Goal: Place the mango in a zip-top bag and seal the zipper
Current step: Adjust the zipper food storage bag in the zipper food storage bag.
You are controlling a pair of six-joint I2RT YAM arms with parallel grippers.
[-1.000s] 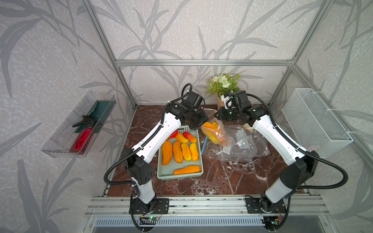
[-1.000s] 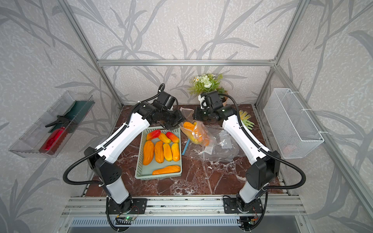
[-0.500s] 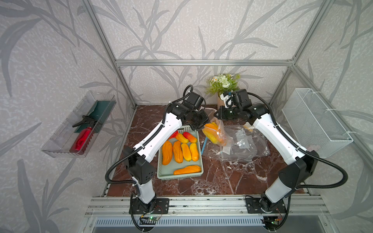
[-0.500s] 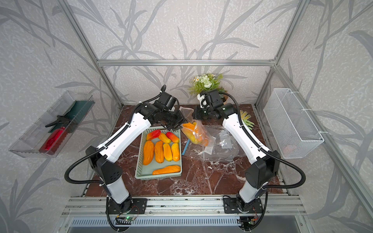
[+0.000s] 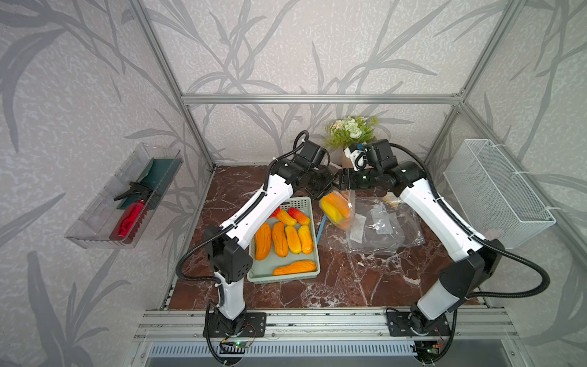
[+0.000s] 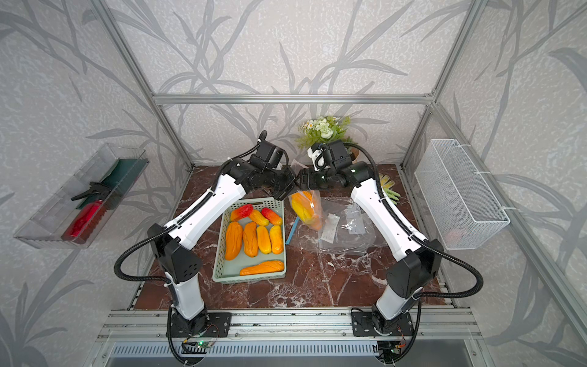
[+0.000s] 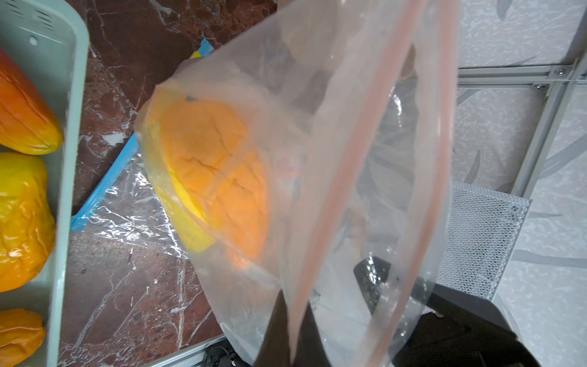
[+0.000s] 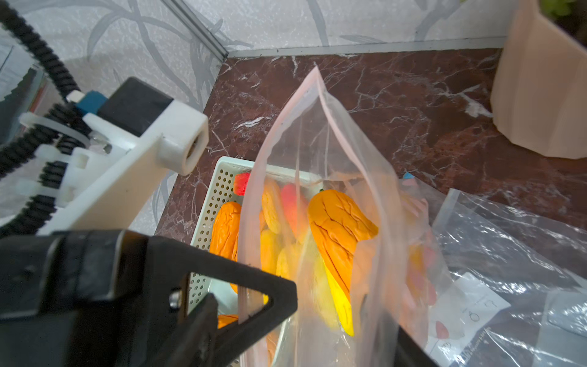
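Mango (image 5: 334,208) hangs inside the zip-top bag (image 5: 347,206), just right of the basket (image 5: 317,251), directly below my grippers. I see my left gripper (image 5: 327,187) clamped on the bag's rim, while my right gripper (image 5: 342,181), just beside it, stands parted around the open mouth.

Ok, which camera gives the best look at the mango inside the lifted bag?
The right wrist view: the mango is large and sharp, orange and yellow, inside the lifted clear bag. The left wrist view shows it too, but hazy through blurred plastic. Both top views show it only small, beside the basket.
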